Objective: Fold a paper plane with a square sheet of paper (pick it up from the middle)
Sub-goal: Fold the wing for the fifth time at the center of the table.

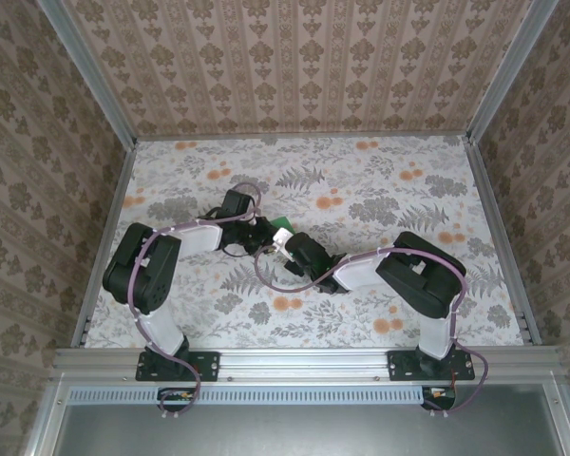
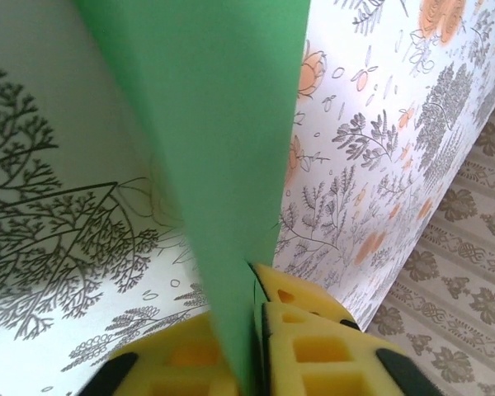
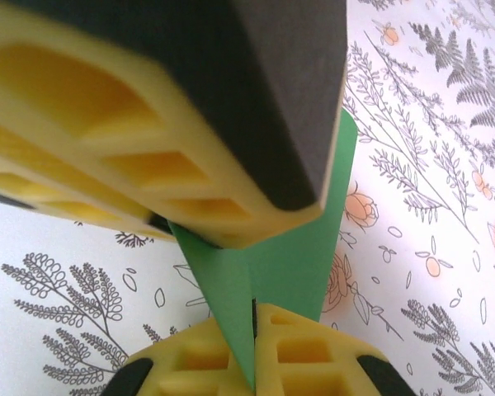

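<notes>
Square sheet of paper point(image 2: 214, 124) sits creased mid-table, on edge between both arms. I read the left gripper point(image 2: 252, 330) jaws as narrow on it, a light pinch. The right gripper point(image 3: 252, 338) is clamped tight on it, just beside the left fingers point(image 3: 190, 124).

Risks:
- The pinches are almost touching, so any opposing pull tears the sheet or skews the crease.
- The fingers collide if either arm shifts.
- The thin sheet could slip from the left pinch.

Purple cable point(image 1: 266, 275) loops near the right wrist and could snag. Table point(image 1: 380, 180) walls are well apart from both arms.
</notes>
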Controlling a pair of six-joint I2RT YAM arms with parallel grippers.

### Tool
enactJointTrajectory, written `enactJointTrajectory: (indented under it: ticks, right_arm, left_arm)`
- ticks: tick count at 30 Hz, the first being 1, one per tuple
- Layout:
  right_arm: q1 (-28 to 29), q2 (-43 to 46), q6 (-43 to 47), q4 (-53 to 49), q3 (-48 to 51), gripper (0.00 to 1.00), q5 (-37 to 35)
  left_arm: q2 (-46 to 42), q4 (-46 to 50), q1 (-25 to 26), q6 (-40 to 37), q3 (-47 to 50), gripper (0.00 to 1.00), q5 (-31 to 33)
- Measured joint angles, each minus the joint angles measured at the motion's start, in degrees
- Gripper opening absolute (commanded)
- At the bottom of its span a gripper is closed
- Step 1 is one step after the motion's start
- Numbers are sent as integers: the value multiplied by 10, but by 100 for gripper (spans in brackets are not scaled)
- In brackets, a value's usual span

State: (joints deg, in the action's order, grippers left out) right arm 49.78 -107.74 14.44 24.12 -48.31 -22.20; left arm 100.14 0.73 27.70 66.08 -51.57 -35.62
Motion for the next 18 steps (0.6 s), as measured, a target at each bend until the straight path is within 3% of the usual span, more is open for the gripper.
enactJointTrajectory:
  ticks: [7, 14, 18]
  right_arm:
    - [0, 0, -5, -1, 5, 0, 23]
    - [-16, 3, -56, -12, 7, 0, 92]
    - [-35, 9, -91, -21, 6, 0, 141]
  left_arm:
    - [-33, 35, -44, -18, 0, 54, 13]
    - [-123, 39, -114, -41, 35, 68, 35]
    - [-161, 35, -124, -58, 77, 71, 54]
